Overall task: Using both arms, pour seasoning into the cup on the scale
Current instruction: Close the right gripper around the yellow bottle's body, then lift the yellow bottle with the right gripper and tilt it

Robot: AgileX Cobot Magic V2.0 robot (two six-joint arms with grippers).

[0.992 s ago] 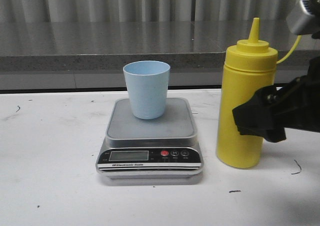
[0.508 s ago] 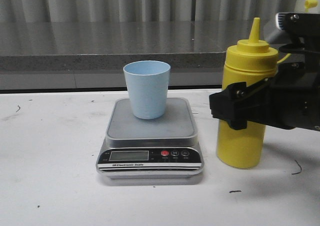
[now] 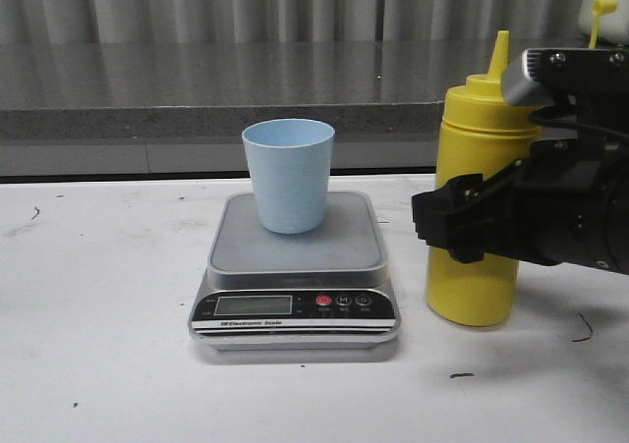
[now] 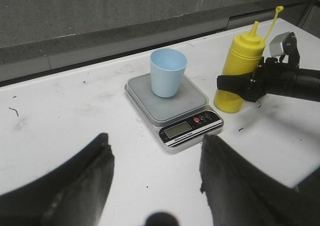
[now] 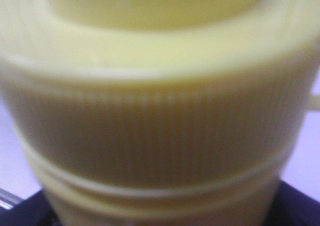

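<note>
Right gripper (image 3: 462,229) now moved in around the bottle (image 3: 482,158) vs 1s ago; it has closed on it. Left gripper (image 4: 155,173) is held open, so pouring into the cup (image 3: 289,174) isn't started.

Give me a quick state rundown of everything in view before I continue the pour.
Seasoning bottle: upright on the table beside the scale, cap off and hanging on its strap, nozzle uncovered.
Cup: upright on the scale platform, nothing visible inside from the left wrist view.
Scale: flat on the table, display reading too small to tell.
Right gripper: around the bottle's middle; closed on it.
Left gripper: fingers apart, holding nothing, away from the scale.
</note>
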